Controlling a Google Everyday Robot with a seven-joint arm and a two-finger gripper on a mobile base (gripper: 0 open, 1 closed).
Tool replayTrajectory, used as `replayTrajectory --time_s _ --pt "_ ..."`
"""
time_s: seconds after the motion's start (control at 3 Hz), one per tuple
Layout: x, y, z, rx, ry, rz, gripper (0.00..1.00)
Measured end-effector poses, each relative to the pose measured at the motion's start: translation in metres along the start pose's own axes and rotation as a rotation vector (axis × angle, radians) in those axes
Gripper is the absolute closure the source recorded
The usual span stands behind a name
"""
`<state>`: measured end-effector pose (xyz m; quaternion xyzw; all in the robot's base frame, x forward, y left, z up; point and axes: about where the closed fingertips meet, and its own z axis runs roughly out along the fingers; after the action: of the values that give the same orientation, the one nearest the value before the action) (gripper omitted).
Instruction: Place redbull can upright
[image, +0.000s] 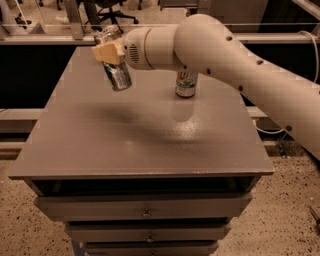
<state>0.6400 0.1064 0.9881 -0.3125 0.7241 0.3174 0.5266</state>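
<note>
The redbull can is slim and silver with blue patches. It hangs tilted in the air above the left rear part of the grey table, its lower end leaning right. My gripper, with tan fingers, is shut on the can's upper half. The white arm reaches in from the right, over the table.
A wider green-and-white can stands upright at the table's rear centre, partly behind the arm. The table has drawers below its front edge. Office chairs and railings stand behind the table.
</note>
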Motion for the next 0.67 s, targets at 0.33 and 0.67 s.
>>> replayTrajectory --time_s 0.33,0.67 --pt "-0.0146 0.0171 -0.0032 -0.031 -0.067 -0.08 1.0" --pt "-0.0155 0.02 -0.0021 -0.035 -0.067 -0.084 1.0"
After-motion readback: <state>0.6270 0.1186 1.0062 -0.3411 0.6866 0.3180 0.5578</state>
